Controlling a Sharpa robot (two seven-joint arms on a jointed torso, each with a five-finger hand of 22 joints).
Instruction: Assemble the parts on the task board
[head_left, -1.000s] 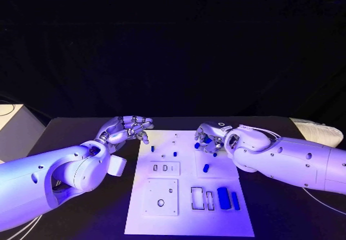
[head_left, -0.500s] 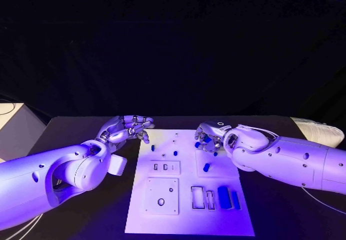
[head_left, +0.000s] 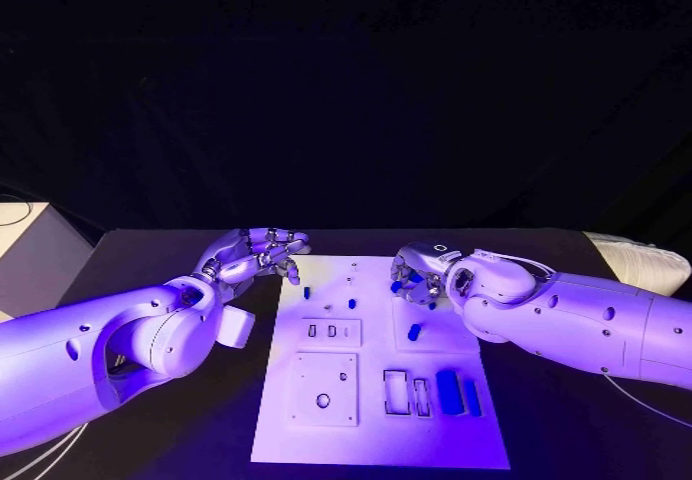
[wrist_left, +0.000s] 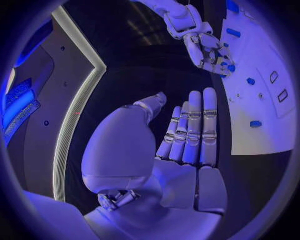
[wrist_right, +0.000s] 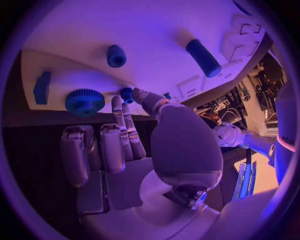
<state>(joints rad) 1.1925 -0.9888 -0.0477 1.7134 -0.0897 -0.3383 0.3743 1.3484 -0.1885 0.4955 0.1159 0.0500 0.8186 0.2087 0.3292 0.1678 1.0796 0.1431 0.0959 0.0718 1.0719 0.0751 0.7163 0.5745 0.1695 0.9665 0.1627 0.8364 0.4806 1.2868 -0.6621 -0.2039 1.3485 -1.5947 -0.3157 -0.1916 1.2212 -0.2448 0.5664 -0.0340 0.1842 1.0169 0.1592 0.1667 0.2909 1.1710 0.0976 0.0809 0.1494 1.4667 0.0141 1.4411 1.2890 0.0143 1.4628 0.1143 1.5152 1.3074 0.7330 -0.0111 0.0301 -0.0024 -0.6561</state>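
The black table (head_left: 159, 260) fills the lower frame, with one white board (head_left: 378, 440) at its centre. One left hand (head_left: 257, 254) hovers off the board's upper left corner, its fingers (wrist_left: 194, 130) straight, pressed together and empty. One right hand (head_left: 418, 275), at the upper right, has a small blue gear (wrist_right: 127, 93) at its fingertips, not yet gripped. Beside the small gear are one larger gear (wrist_right: 84, 102) and two cylinders (wrist_right: 203, 57).

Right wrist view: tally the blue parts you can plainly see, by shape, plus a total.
Large toothed wheel: 1
Cylinders: 2 (long cylinder, stubby cylinder)
Flat block: 1
Small toothed wheel at the fingertips of the right hand: 1
Total: 5
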